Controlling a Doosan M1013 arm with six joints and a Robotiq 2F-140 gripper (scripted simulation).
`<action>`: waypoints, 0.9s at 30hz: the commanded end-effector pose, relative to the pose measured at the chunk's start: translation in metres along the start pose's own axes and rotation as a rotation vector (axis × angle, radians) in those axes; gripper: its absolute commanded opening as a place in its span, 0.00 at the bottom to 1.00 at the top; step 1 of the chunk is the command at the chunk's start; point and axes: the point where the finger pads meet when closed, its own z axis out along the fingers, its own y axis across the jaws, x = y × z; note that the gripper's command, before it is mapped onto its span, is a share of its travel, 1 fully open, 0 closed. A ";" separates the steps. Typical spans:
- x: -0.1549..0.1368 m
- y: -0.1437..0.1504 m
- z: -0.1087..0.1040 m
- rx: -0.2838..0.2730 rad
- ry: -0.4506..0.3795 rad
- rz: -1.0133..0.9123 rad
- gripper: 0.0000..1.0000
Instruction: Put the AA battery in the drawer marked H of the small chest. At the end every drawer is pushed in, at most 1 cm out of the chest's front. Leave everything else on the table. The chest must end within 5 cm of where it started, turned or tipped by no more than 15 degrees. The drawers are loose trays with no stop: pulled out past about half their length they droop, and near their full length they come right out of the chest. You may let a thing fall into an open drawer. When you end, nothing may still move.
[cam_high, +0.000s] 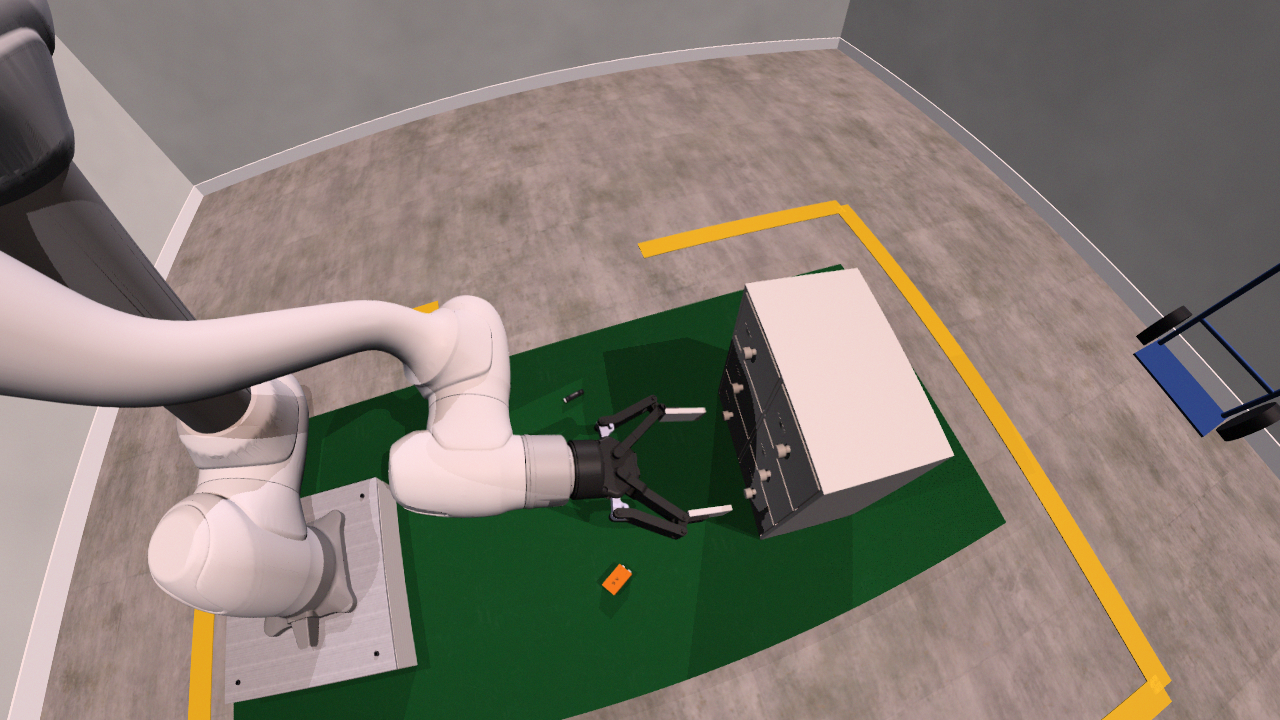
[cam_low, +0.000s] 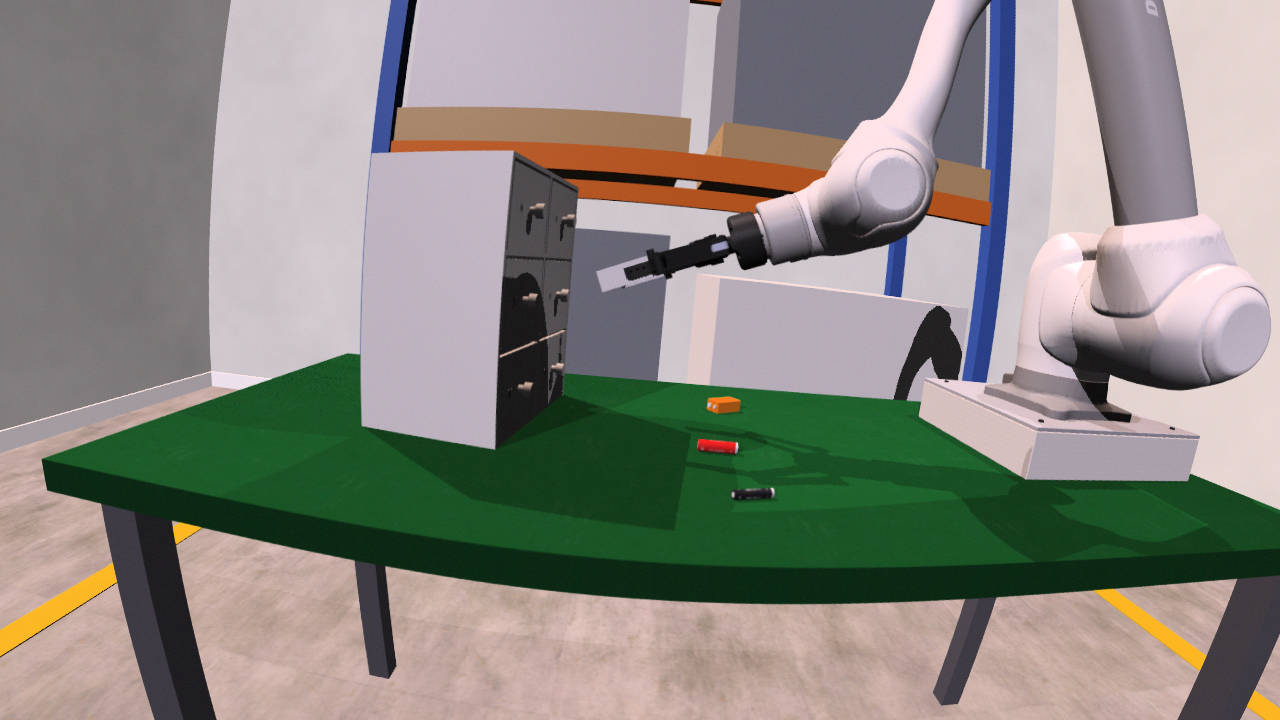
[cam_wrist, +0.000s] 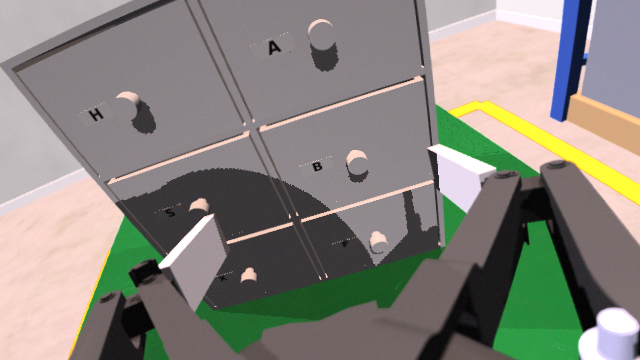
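Observation:
The chest (cam_high: 850, 376) (cam_low: 429, 295) stands upright, its drawers looking pushed in. Drawer H (cam_wrist: 170, 70) (cam_low: 522, 234) is at the top left in the wrist view, with a round knob (cam_wrist: 127, 105). My gripper (cam_high: 717, 461) (cam_low: 599, 279) (cam_wrist: 324, 201) is open and empty, in front of the chest and well above the table, tilted slightly down. A slim black battery (cam_high: 573, 395) (cam_low: 752, 493) and a red battery (cam_low: 717, 445) lie on the table. The red one is hidden in the top view. Their labels are too small to read, so I cannot tell which is AA.
An orange block-shaped battery (cam_high: 616, 579) (cam_low: 723, 405) lies on the green table (cam_high: 501, 617) (cam_low: 358, 510), beyond the red one in the exterior view. Drawer A (cam_wrist: 370, 65) is beside H, and drawer S (cam_wrist: 150, 192) is below H. The drawer knobs stick out towards my fingers.

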 end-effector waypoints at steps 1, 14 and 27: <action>0.002 0.000 -0.005 0.000 -0.060 0.000 1.00; 0.010 0.000 -0.025 -0.002 -0.267 0.000 1.00; 0.013 0.005 -0.034 -0.015 -0.371 -0.003 1.00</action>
